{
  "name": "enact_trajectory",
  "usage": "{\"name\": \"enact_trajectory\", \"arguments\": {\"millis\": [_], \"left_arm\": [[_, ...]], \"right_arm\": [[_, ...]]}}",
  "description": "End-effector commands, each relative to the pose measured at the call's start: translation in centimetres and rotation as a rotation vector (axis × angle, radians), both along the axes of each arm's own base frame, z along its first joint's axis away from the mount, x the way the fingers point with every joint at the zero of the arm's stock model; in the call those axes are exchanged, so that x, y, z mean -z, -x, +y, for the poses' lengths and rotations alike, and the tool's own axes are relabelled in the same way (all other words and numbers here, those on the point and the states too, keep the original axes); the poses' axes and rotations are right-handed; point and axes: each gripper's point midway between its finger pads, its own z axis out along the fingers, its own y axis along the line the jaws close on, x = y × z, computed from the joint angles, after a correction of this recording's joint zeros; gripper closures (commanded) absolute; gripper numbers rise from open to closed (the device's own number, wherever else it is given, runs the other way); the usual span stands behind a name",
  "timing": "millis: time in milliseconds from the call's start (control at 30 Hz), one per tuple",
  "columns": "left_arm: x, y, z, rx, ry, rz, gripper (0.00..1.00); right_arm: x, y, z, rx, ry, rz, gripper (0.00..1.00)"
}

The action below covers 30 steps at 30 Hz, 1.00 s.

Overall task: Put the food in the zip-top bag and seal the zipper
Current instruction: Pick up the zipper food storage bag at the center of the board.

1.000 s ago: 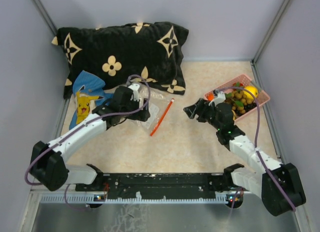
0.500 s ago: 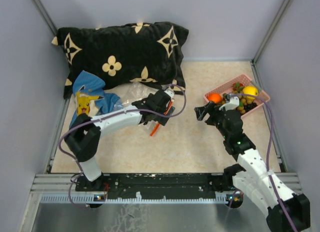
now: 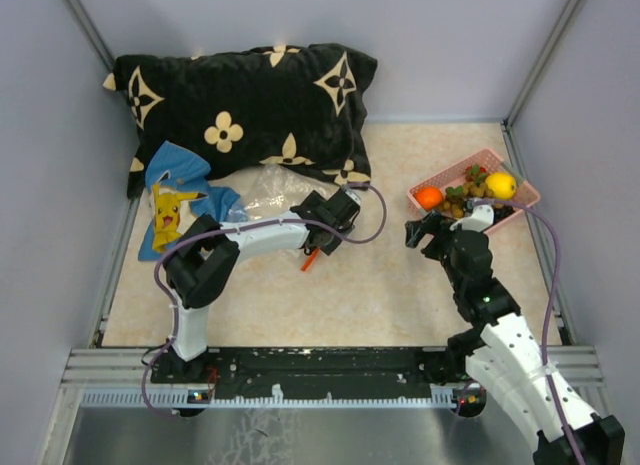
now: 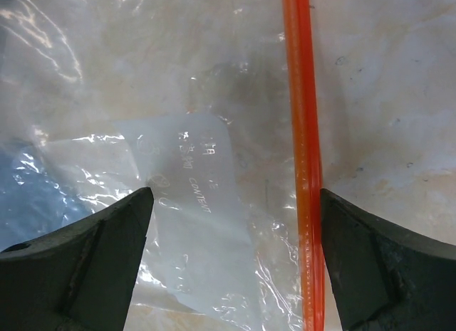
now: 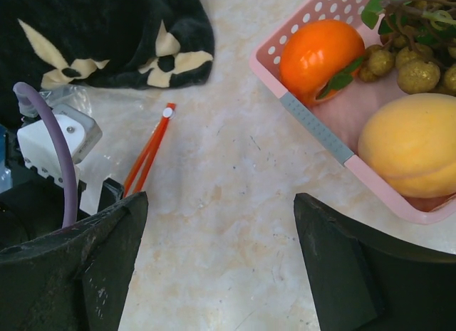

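Observation:
The clear zip-top bag (image 3: 268, 197) lies flat left of centre. Its white label (image 4: 187, 203) and orange-red zipper (image 4: 303, 153) fill the left wrist view. My left gripper (image 3: 335, 223) is open and low over the bag's mouth edge. In its own view (image 4: 235, 199) the label and zipper lie between its fingers, and it holds nothing. The food sits in the pink basket (image 3: 520, 197): an orange (image 5: 320, 52), a yellow lemon (image 5: 410, 142) and brownish balls (image 5: 413, 69). My right gripper (image 3: 425, 231) is open and empty over bare table (image 5: 217, 203), left of the basket. The zipper's end also shows in the right wrist view (image 5: 149, 154).
A black pillow with cream flowers (image 3: 240, 95) lies along the back wall, behind the bag. A blue cartoon-print cloth (image 3: 172, 193) lies left of the bag. Grey walls close in the table on three sides. The basket's near corner (image 5: 313, 124) is close to my right gripper.
My left gripper has swept right across the bag to its zipper edge. My right gripper has shifted right and slightly toward the near edge, closer to the basket.

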Motion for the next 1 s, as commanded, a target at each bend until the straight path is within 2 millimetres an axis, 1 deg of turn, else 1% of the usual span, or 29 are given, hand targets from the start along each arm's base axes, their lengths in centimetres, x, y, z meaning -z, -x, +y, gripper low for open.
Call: {"name": "enact_trajectory", "arguments": {"millis": [0, 100, 300, 400, 567, 667, 967], "left_arm": [[-1.3, -1.1, 0.5, -0.017, -0.061, -0.074, 0.01], [-2.0, -1.7, 1.2, -0.044, -0.087, -0.123, 0.04], [-3.9, -2.2, 1.9, -0.062, -0.107, -0.191, 0.12], [-4.8, -2.4, 2.1, -0.063, -0.099, -0.219, 0.18], [-6.2, -2.7, 3.1, -0.080, -0.098, -0.262, 0.23], [-7.0, -2.9, 3.8, -0.097, -0.096, -0.277, 0.24], [-8.9, -4.0, 6.4, -0.153, -0.081, -0.298, 0.31]], "right_arm": [[-0.6, -0.3, -0.7, 0.038, 0.017, -0.029, 0.16], [-0.6, -0.5, -0.6, 0.039, 0.017, -0.033, 0.15], [-0.5, -0.7, -0.7, 0.043, 0.024, -0.030, 0.14], [-0.4, -0.7, -0.7, 0.044, 0.024, -0.033, 0.14], [-0.4, -0.8, -0.6, 0.040, 0.021, -0.035, 0.14], [-0.3, -0.8, -0.5, 0.039, 0.017, -0.037, 0.13], [-0.9, -1.0, -0.2, 0.030, -0.001, -0.052, 0.13]]}}
